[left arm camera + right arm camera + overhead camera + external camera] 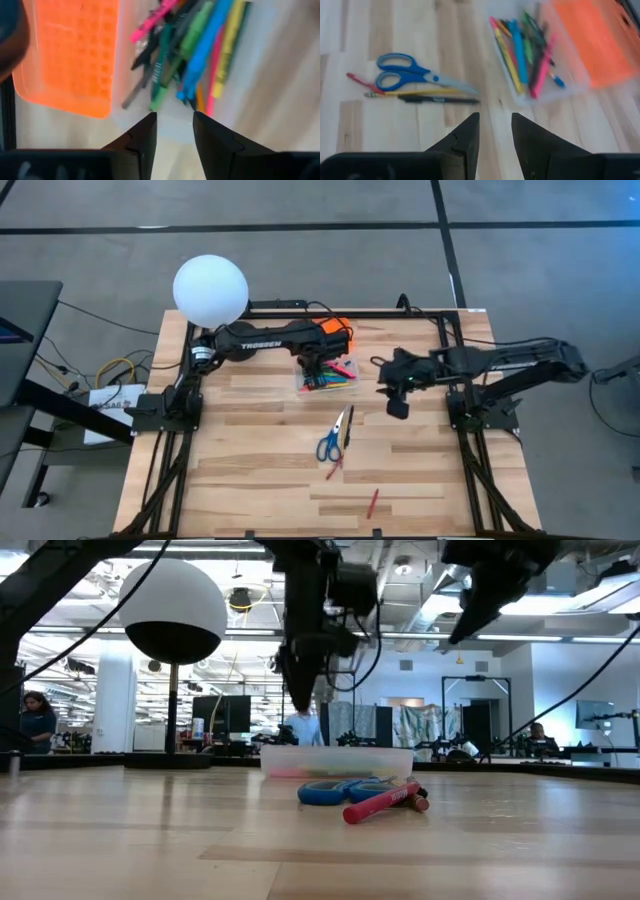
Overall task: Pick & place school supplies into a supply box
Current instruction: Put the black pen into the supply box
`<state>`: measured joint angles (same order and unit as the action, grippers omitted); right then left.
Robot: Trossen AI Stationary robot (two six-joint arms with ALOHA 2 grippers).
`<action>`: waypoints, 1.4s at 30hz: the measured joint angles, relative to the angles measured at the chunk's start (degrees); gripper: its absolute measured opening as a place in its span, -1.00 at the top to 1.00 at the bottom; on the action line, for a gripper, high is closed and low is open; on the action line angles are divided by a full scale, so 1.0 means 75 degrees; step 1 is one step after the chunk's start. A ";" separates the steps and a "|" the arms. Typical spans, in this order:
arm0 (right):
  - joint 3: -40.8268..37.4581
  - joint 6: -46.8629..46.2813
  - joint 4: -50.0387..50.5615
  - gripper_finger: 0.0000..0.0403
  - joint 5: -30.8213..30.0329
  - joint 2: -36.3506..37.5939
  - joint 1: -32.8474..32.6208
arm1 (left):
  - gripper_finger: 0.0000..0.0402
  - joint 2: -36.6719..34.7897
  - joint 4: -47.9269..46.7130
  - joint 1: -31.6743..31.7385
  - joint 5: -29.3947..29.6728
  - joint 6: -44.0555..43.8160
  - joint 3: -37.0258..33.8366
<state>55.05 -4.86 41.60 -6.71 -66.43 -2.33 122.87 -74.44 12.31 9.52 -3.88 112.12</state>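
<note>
Left gripper [318, 370] over supply box [327, 376]; right gripper [397, 406] moving, jaws parted, empty.

Left gripper stands parted, holding nothing, above pens [200, 45] in the box at far centre. Risk: a descent could snag the pens or shove the box. Scissors [333, 438], red pencil [373, 502] remain on the wooden worktop [250, 470]. White globe lamp [210, 289] far left; open-plan room behind.

Four cameras: overhead, desk-level, two on the wrists
High view looks straight down on the whole desk [260, 470]; low view faces level across it; both wrist views look close onto the supply box [125, 75], shared by all four
</note>
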 joint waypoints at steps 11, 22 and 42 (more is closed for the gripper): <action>0.0003 0.1346 -0.1470 0.47 0.1098 -0.1258 -0.0136 | 0.45 -0.1333 -0.0270 -0.1228 0.0443 -0.0525 0.0157; 0.0000 0.3056 -0.1728 0.47 0.2227 -0.2678 -0.0403 | 0.45 -0.2407 -0.1161 -0.2546 0.1986 -0.2391 0.0151; 0.0006 0.4783 -0.2764 0.47 0.2024 -0.4501 -0.0570 | 0.46 -0.2582 -0.2077 -0.4888 0.3779 -0.6098 -0.0138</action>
<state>55.09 31.01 20.87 8.48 -100.19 -6.61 103.50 -90.02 -24.35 37.86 -49.62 111.09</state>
